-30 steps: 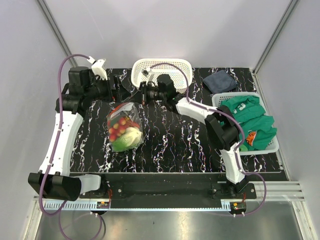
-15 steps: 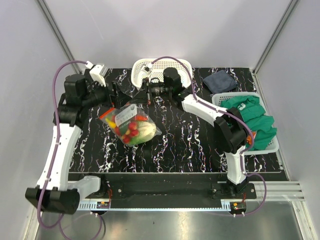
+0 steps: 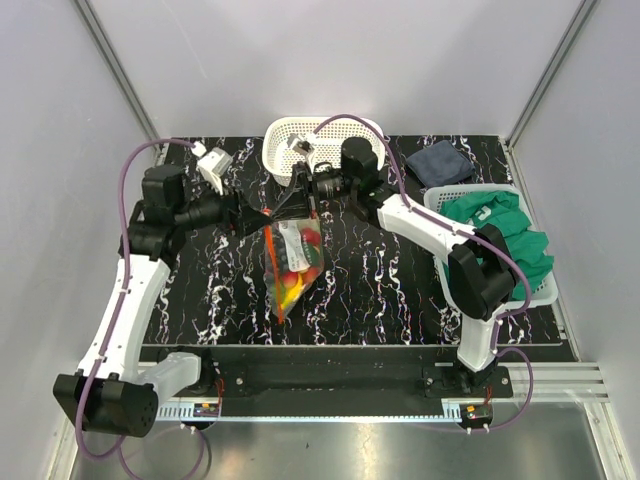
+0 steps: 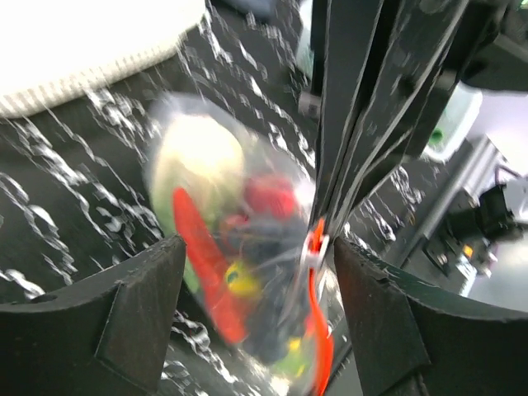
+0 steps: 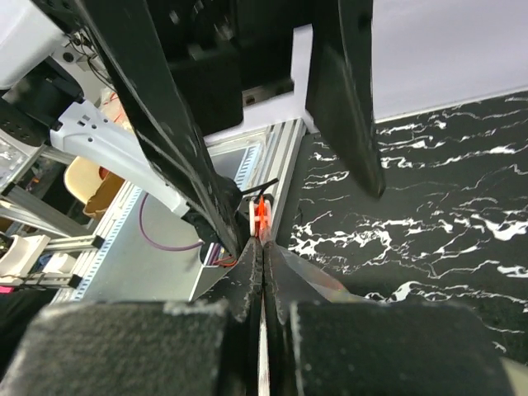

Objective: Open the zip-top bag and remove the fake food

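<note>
My right pincer (image 5: pixel 262 247) pinches the top of the clear crinkly plastic bag (image 3: pixel 295 250), my left pincer (image 4: pixel 260 246) is spread beside it, and the colourful toy food (image 3: pixel 292 272) is all inside, none removed yet.

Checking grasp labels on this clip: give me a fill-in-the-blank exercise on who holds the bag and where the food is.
The right claw is ___ on the zip-top bag at its top edge. The left claw is ___, straddling the red-orange slider. The fake food lies ___ the bag.
Missing: shut; open; inside.
</note>
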Motion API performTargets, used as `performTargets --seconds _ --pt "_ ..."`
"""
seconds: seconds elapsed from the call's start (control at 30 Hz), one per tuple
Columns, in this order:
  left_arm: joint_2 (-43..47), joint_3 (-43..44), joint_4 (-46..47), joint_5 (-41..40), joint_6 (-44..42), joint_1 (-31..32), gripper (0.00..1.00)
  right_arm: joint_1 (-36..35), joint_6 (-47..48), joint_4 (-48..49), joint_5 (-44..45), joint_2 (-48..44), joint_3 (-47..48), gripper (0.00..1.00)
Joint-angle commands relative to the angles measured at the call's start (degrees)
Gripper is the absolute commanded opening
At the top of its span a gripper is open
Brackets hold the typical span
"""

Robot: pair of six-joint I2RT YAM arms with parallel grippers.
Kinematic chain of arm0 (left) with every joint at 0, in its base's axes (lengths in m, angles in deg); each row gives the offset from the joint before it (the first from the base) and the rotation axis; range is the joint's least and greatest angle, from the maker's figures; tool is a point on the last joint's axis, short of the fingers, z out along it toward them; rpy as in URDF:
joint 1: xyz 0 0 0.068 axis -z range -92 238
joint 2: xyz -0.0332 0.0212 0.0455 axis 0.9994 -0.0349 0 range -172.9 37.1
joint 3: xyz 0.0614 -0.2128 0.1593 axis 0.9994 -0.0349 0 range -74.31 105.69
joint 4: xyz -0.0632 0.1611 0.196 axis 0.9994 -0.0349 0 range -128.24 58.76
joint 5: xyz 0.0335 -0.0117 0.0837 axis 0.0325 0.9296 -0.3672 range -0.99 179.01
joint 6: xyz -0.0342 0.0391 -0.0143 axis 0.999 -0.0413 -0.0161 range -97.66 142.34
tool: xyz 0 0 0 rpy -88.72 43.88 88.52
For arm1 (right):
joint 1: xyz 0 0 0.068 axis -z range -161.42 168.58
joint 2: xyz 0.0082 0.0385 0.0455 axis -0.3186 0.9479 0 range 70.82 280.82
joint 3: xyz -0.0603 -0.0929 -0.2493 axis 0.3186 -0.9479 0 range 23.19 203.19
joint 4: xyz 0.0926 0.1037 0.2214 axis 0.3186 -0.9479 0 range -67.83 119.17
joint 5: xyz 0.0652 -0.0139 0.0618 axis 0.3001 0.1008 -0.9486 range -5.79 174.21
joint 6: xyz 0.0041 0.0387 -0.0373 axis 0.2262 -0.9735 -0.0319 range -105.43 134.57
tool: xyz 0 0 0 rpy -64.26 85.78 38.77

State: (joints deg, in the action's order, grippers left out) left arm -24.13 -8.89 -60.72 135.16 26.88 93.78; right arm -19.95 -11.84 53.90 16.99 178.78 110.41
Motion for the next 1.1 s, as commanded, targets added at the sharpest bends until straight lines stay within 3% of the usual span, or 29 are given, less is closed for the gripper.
performTargets --seconds 0.0,0.2,0.3,0.4,0.47,0.63,0.67,0.7,0.73,0.8,0.83,1.07 --pt "2.7 -4.9 6.3 5.1 2.6 1.2 0.74 0.6 -2.1 6.7 -1.8 -2.9 -0.9 0.00" --pt "8.4 -12.5 13.8 5.1 9.0 2.7 0.75 1.1 -3.1 7.0 0.9 -3.3 -2.2 0.00" --pt "8.6 -14.3 15.1 3.4 10.9 3.1 0.67 1.1 -3.7 7.4 2.3 -3.5 -2.8 0.00" --pt "8.9 -15.3 15.6 0.7 11.3 3.2 0.56 1.2 -3.9 7.5 3.1 -3.8 -3.1 0.00" --pt "9.1 -15.8 16.1 0.1 11.7 3.2 0.40 1.2 -4.0 7.4 3.7 -4.1 -3.5 0.00" --pt "8.1 -14.9 15.2 -0.5 11.5 3.2 0.32 1.2 -4.6 7.8 4.4 -4.7 -4.1 0.00" --pt "8.1 -14.7 15.1 -1.1 11.5 3.2 0.13 1.3 -4.5 7.8 4.3 -5.5 -4.7 0.00" --pt "8.2 -14.5 14.7 -1.8 11.4 3.2 0.03 1.3 -3.9 7.7 4.6 -5.8 -5.0 0.00" --pt "8.4 -14.1 14.0 -2.3 11.0 3.2 0.00 1.3 -3.6 7.4 4.6 -6.2 -5.4 0.00" --pt "8.6 -13.8 13.7 -2.2 10.6 3.3 0.00 1.6 -2.9 7.0 4.5 -7.0 -6.0 0.12" --pt "8.7 -13.4 13.2 -1.9 10.1 3.2 0.00 1.7 -2.4 6.5 4.2 -7.2 -6.1 0.22" --pt "8.3 -11.5 12.2 1.1 9.4 3.2 0.00 1.7 -1.4 5.9 1.7 -5.1 -5.0 0.43"
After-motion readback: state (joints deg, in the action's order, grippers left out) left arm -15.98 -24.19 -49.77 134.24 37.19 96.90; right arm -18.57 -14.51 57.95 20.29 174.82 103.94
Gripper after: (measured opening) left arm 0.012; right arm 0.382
